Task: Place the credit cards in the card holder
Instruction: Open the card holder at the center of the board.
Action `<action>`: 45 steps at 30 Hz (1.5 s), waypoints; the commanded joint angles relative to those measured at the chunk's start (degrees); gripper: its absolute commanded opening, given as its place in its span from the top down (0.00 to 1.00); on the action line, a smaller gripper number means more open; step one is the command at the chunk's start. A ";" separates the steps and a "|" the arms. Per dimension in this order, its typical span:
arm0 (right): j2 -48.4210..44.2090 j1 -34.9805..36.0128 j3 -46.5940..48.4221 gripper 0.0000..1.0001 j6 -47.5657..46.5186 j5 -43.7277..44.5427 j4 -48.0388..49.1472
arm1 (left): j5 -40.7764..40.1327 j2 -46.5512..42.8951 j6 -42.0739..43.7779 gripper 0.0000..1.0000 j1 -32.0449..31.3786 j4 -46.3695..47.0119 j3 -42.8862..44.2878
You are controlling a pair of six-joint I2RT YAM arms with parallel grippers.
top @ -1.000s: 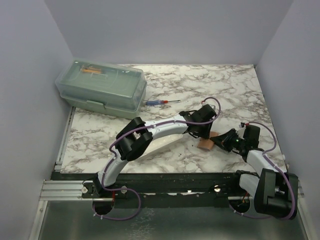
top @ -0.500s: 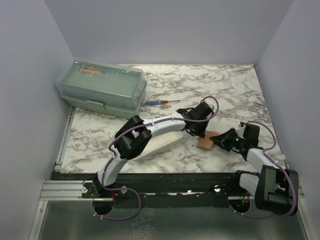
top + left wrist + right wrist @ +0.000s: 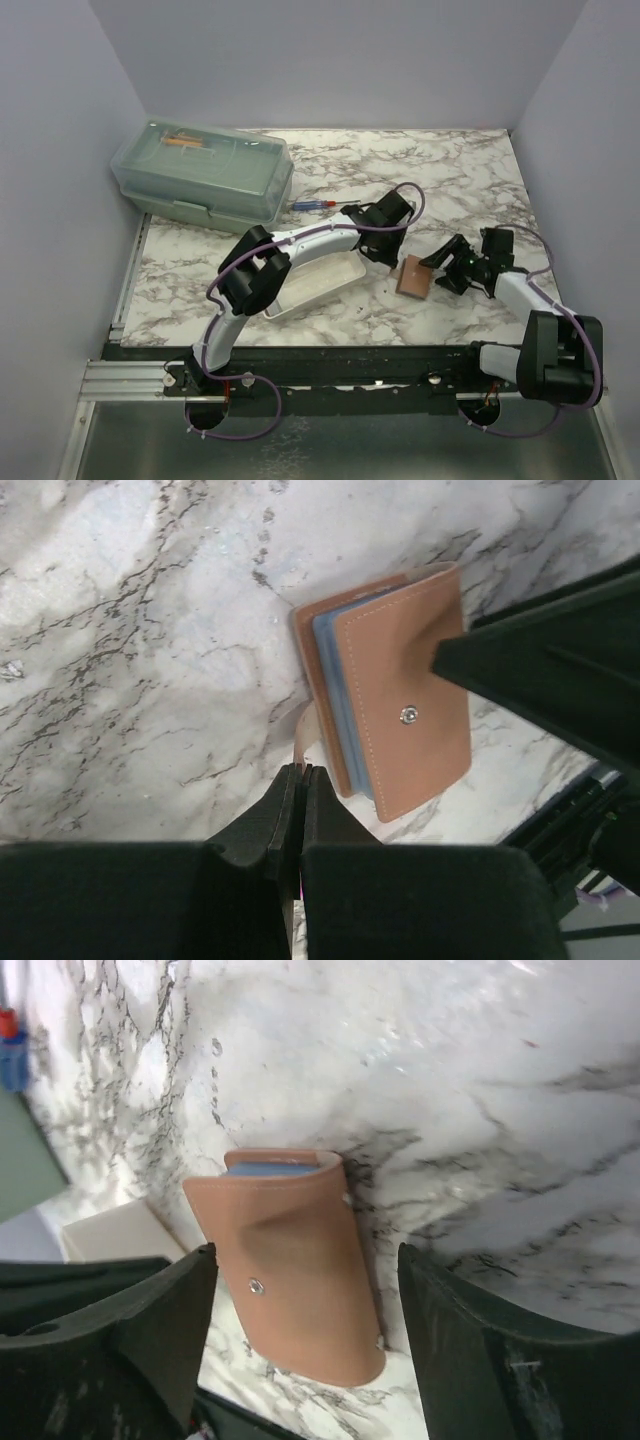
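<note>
We seem to be still getting the card holder open: its own blue inside shows as a blue edge, and it lies right of centre on the marble table (image 3: 450, 180). Our left gripper (image 3: 300, 780) is pinched closed on a thin, pale thing beside it; the right gripper (image 3: 305, 1252) stands wide astride it. Next, we should open the card holder.

Beside card holder (image 3: 400, 710), left end effector (image 3: 300, 785)

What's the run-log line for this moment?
holder: on table, cards not yet inserted | left jaws: shut, beside holder | right jaws: open, straddling holder
</note>
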 commanded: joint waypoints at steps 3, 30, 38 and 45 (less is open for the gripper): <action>2.28 9.87 9.90 0.23 0.10 23.82 -16.65 | 4.23 -4.18 -1.07 1.00 1.15 -1.65 3.84; -2.44 19.56 15.49 0.30 1.82 29.83 -25.13 | 8.32 -5.60 -1.10 1.00 1.70 -2.55 7.50; -2.36 19.56 16.66 0.20 1.39 32.74 -26.92 | 7.97 -6.10 -0.45 1.00 2.44 -3.60 8.67; -2.31 19.57 16.82 0.14 1.26 32.38 -26.77 | 8.48 -6.15 -0.45 1.00 2.44 -4.06 10.02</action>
